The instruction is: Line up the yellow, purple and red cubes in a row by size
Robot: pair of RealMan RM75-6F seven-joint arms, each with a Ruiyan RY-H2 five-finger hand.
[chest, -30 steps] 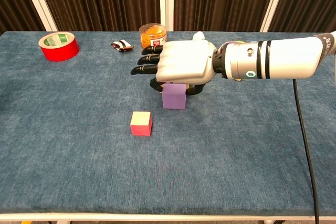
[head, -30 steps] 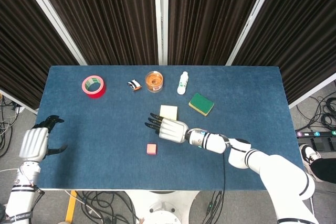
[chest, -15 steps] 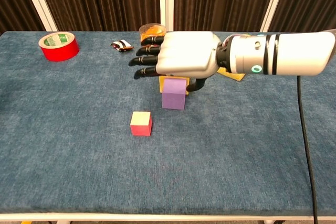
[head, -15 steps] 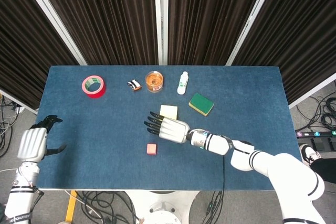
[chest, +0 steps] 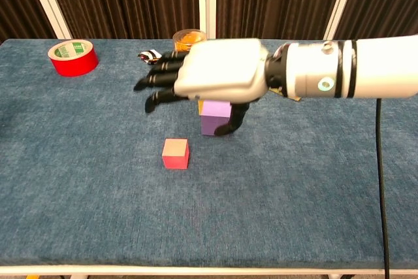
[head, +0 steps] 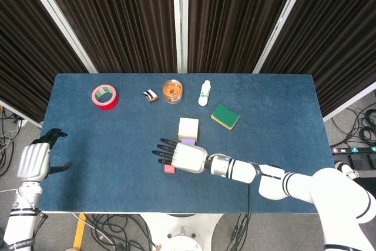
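Observation:
The yellow cube (head: 188,126) is the largest and sits mid-table, with the purple cube (head: 188,141) touching its near side. In the chest view the purple cube (chest: 214,118) stands under my right palm. The small red cube (chest: 175,153) lies nearer the front, apart from the other two, and in the head view the red cube (head: 169,168) peeks out from under my fingers. My right hand (head: 179,156) hovers over the purple and red cubes with its fingers spread, holding nothing; in the chest view the right hand (chest: 210,78) is well above the cloth. My left hand (head: 36,160) hangs empty at the table's left edge.
Along the back stand a red tape roll (head: 104,96), a small black-and-white clip (head: 151,94), an orange-filled jar (head: 173,90) and a white bottle (head: 204,93). A green and yellow sponge (head: 225,116) lies right of the yellow cube. Blue cloth covers the table (head: 282,104).
My right hand has let go of the purple cube, risen and shifted toward the front left, over the red cube. The purple cube now rests against the yellow one. The left hand barely moved.

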